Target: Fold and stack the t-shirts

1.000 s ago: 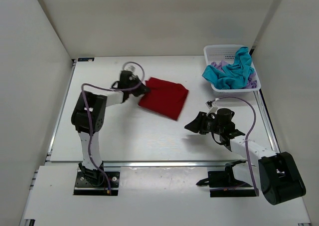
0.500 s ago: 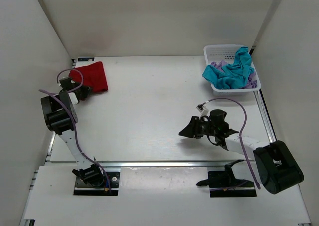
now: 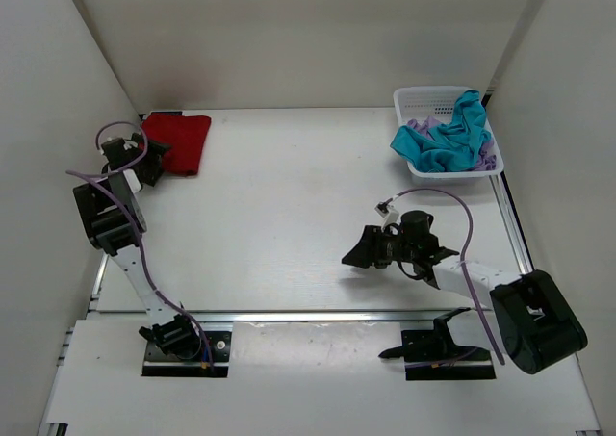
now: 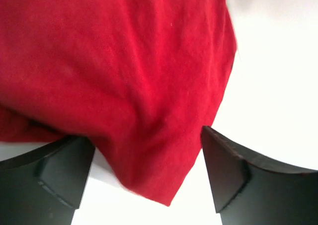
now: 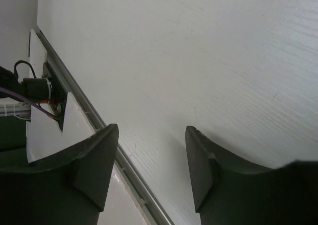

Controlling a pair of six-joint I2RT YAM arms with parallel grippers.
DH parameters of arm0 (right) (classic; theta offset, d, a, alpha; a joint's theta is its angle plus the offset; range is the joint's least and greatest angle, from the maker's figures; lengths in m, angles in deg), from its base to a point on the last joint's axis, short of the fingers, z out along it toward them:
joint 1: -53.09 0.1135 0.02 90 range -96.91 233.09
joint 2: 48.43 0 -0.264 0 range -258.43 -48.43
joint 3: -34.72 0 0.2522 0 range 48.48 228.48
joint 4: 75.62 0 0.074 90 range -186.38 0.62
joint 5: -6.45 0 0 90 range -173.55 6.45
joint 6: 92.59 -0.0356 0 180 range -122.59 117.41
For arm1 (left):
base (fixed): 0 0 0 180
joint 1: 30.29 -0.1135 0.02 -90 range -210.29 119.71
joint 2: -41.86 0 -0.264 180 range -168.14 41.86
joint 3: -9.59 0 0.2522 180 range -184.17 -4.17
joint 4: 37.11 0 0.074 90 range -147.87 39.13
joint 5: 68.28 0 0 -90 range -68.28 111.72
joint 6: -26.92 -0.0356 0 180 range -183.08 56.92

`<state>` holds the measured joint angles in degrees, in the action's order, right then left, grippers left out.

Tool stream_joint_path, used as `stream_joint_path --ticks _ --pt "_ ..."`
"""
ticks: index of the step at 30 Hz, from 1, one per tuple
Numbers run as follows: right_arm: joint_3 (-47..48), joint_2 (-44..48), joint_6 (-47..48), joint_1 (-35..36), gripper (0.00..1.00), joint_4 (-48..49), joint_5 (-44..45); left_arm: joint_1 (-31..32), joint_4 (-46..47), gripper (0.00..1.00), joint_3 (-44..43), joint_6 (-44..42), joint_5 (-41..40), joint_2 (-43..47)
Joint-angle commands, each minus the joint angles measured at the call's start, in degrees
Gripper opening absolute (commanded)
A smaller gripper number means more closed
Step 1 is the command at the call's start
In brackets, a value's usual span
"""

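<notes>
The deep red t-shirt [image 3: 179, 140] lies folded in the table's far left corner. My left gripper [image 3: 154, 162] stands open at its near left edge. In the left wrist view a corner of the red t-shirt [image 4: 149, 86] lies loose between the spread fingers [image 4: 59, 178], not pinched. My right gripper [image 3: 358, 253] hovers open over bare table right of centre, with nothing between its fingers [image 5: 92, 165]. The teal-blue t-shirt [image 3: 449, 143] and the pale lavender t-shirt [image 3: 418, 126] lie crumpled in the basket.
The white mesh basket [image 3: 423, 93] stands at the far right corner. White walls close in the table on three sides. A metal rail [image 5: 99, 123] runs along the near edge, with the arm bases on its near side.
My left arm carried the red t-shirt from the table's middle to the far left corner, then opened and let it go. My right gripper opened wider and drifted slightly left.
</notes>
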<state>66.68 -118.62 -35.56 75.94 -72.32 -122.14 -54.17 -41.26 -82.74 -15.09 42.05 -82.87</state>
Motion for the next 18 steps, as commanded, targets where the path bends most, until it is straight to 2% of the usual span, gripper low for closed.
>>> stream_joint_path --ticks 1,3,4,5,7,9,10,11,12,13,15,16,18 --pt "1.23 2.42 0.81 -0.09 0.57 0.43 1.93 1.28 -0.99 0.98 2.79 -0.53 -0.91 4.74" --pt "2.02 4.26 2.82 0.96 0.85 -1.32 4.64 1.99 -0.38 0.98 7.87 -0.79 -1.27 8.26" --pt "2.28 5.58 3.43 2.36 0.91 -2.37 8.4 3.04 -0.03 0.98 11.21 -0.35 -1.96 10.97" --pt "2.8 6.29 3.61 3.5 0.88 -3.51 11.84 3.48 0.15 0.99 12.28 -0.35 -1.79 13.69" --pt "3.51 7.35 4.06 3.96 0.47 -3.7 13.88 5.15 0.07 0.98 16.93 -0.52 -1.71 18.19" --pt "5.7 6.39 3.44 1.69 0.35 -4.31 14.59 8.57 -0.55 0.99 20.62 -3.15 -2.4 24.49" --pt "6.32 6.3 3.7 0.89 0.33 -4.23 15.29 9.72 -1.08 0.98 22.73 -5.25 -2.93 28.19" --pt "6.5 5.78 3.88 -0.08 0.34 -3.71 18.26 12.6 -1.08 0.98 26.76 -7.19 -7.29 30.48" --pt "7.11 4.99 4.4 -1.22 0.98 -3.87 19.85 15.85 0.57 0.98 28.36 -8.25 -11.33 35.12" --pt "7.73 3.59 5.28 -2.27 0.99 -3.53 20.82 17.36 1.72 0.99 32.29 -9.91 -13.9 39.69" --pt "7.21 1.56 6.51 -4.73 1.0 3.55 22.58 26.9 6.8 0.99 37.85 -12.9 -22.06 45.06" --pt "6.6 0.59 7.91 -4.75 0.99 5.51 24.33 29.13 9.44 0.99 40.13 -13.96 -26.88 47.62" --pt "6.67 -2.83 9.06 -5.97 0.99 13.58 28.73 39.3 14.0 0.99 44.27 -16.86 -33.39 49.66"
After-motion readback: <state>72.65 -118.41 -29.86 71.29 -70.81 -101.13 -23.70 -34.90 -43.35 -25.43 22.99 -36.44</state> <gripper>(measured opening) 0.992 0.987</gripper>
